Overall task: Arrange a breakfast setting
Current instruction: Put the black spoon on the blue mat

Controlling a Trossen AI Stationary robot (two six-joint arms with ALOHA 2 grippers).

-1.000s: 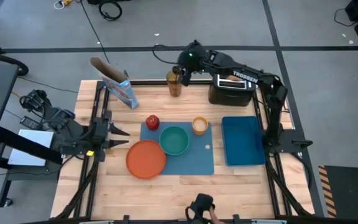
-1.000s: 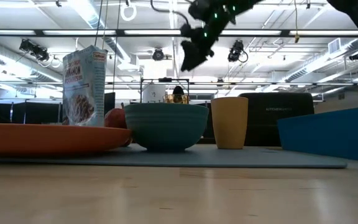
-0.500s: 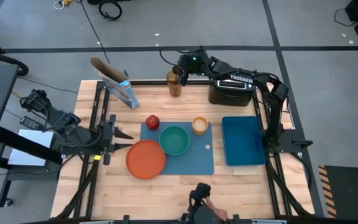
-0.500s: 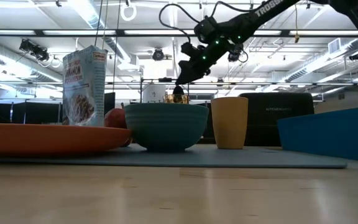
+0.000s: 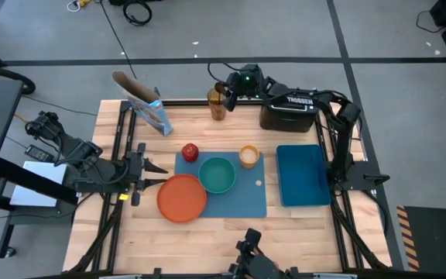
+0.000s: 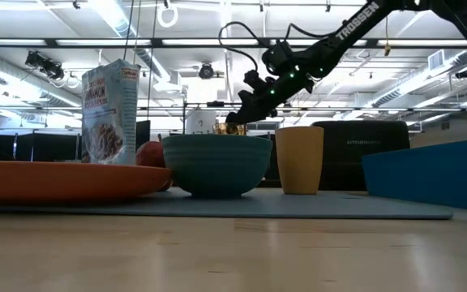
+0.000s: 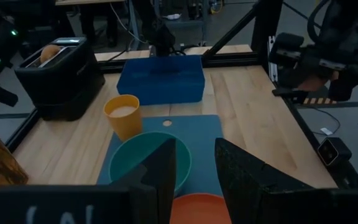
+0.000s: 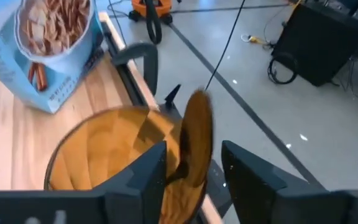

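Right gripper is at the back edge of the table, low over an amber jar, and the spoon that stands up from this jar is between its jaws; whether it has already closed on the spoon I cannot tell. Just beside the jar, on the right arm's side, is a black toaster with toast in its slot. The cereal box stands upright on the other side of the jar, near the back left corner. In the middle of the table lies the placemat. On it are the bowl, the cup by its back edge, and the apple at its back left corner. The plate touches the bowl and lies partly over the mat's left edge. A blue bin is just beside the mat on the right. Left gripper waits at the left side, near the plate, partly open and holding nothing.
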